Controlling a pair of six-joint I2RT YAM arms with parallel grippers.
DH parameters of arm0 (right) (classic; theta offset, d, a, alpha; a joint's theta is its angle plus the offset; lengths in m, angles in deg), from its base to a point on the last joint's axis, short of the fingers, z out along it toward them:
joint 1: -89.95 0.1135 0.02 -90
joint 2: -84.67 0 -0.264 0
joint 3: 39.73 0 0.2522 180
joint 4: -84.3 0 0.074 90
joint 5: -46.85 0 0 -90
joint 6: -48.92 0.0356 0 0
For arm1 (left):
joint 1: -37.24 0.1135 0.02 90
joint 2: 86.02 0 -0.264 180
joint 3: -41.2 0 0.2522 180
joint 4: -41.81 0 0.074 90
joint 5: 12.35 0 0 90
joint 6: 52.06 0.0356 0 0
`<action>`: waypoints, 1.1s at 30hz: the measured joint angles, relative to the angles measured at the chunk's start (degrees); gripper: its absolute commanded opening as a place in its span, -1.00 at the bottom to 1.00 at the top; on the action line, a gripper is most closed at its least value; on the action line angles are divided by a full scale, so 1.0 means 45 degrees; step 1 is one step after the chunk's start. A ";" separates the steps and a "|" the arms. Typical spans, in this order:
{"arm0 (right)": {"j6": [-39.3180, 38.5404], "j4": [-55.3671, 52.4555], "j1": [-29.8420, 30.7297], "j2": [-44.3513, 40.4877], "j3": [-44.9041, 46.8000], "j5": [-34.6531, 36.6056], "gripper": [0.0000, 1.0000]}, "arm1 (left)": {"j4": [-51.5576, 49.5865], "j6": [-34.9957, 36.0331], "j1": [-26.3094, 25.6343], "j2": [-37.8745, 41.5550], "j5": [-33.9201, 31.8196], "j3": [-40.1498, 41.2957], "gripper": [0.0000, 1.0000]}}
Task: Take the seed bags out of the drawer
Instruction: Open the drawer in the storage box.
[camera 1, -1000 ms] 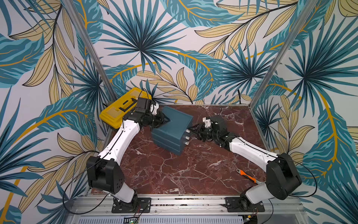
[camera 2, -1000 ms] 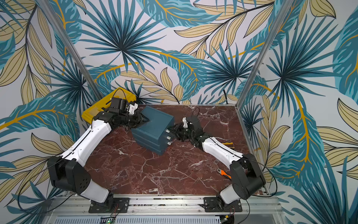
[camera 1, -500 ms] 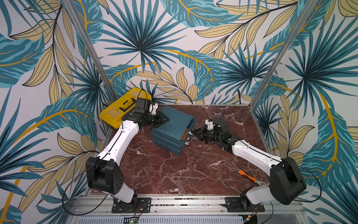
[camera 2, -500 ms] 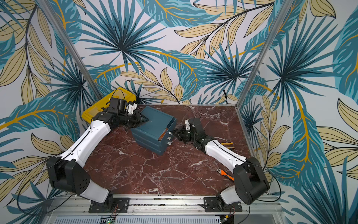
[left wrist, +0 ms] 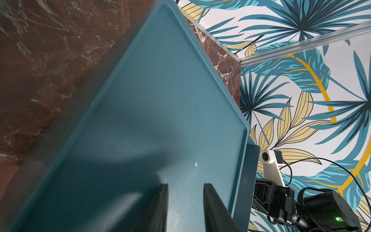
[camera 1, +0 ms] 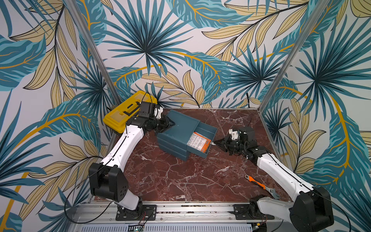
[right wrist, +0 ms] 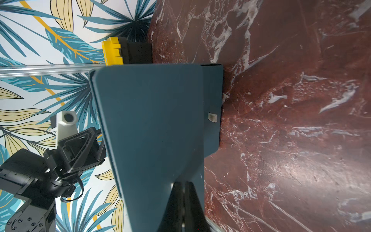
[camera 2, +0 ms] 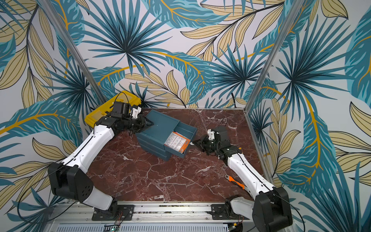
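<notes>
A blue drawer cabinet (camera 1: pixel 178 128) is being shown standing askew on the red marble desk (camera 1: pixel 180 180), with its top drawer (camera 1: pixel 207 130) being held pulled out toward the right arm (camera 1: pixel 277 170). The seed bags (camera 1: pixel 198 141) are being carried inside that open drawer, as both top views are showing. The uppermost is being displayed with its white printed back up and an orange edge toward the drawer front; how many are being stacked there cannot be told. The small white handle (camera 1: pixel 213 143) on the drawer front is being gripped by the right jaws, whose fingers (right wrist: pixel 176 200) are being pressed almost together in the right wrist view. The left jaws are being rested on the cabinet top near the middle of its rear edge. Their fingers (left wrist: pixel 158 209) are being shown slightly apart, with only the blue top between them. A yellow toolbox (camera 1: pixel 120 116) is being seen at the far left corner, behind the left arm (camera 1: pixel 128 140). An orange-handled wrench (camera 1: pixel 259 183) is being seen near the right arm's base.
</notes>
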 measured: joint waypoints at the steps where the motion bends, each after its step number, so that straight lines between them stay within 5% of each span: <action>1: -0.0053 -0.0117 -0.0073 -0.0029 0.0000 -0.0063 -1.00 | 0.0039 -0.0015 0.0000 0.0024 0.0000 0.0058 -0.33; 12: -0.0534 -0.0452 -0.0165 -0.0015 -0.0015 -0.0340 -0.97 | 0.0403 -0.0068 0.0010 0.0219 0.0005 0.0413 -0.33; 17: -0.1044 -0.0908 -0.0165 -0.0010 -0.0194 -0.0330 -0.78 | 0.0427 -0.0160 0.0015 0.0223 0.0005 0.0423 -0.33; 20: -0.1418 -0.1467 -0.0165 -0.0010 -0.0374 -0.0223 -0.37 | 0.0486 -0.0209 0.0019 0.0233 0.0005 0.0457 -0.33; 25: -0.2186 -0.2589 -0.0248 0.0058 -0.0612 0.0058 -0.04 | 0.0578 -0.0262 0.0024 0.0282 0.0010 0.0539 -0.33; 33: -0.4503 -0.5853 -0.0248 0.0083 -0.2273 0.1894 0.07 | 0.0631 -0.0277 0.0024 0.0282 0.0000 0.0554 -0.33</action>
